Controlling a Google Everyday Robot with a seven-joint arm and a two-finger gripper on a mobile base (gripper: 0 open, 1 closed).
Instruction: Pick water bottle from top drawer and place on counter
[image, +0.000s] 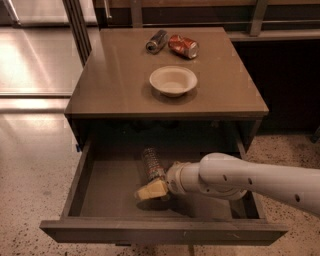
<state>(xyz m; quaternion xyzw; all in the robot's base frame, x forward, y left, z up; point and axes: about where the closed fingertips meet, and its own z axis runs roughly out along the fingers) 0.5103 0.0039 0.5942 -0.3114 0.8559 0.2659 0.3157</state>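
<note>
One counter (115, 85): square glossy grey-brown top of a low cabinet, filling the far middle of the scene.

One top drawer (165, 232): pulled out toward the near side, with its plain front panel nearest.

One white robot arm (260, 180): comes in from the right and reaches left over the drawer's near half.

One white bowl (173, 80): upright on the counter, about centre, slightly right.

One water bottle (151, 162): lies on its side on the drawer floor, roughly mid-width and running far to near. Clear and ribbed; its near end meets the arm's tip. Cap not made out.

Two cans, both lying on the counter's far edge, close together: a dark silver can (157, 41) on the left and a crushed red can (183, 46) on the right.

One gripper (150, 190): a pale yellowish tip inside the drawer, at the bottle's near end, pointing left. Whether it is clenched, released or grasping the bottle cannot be told.
</note>
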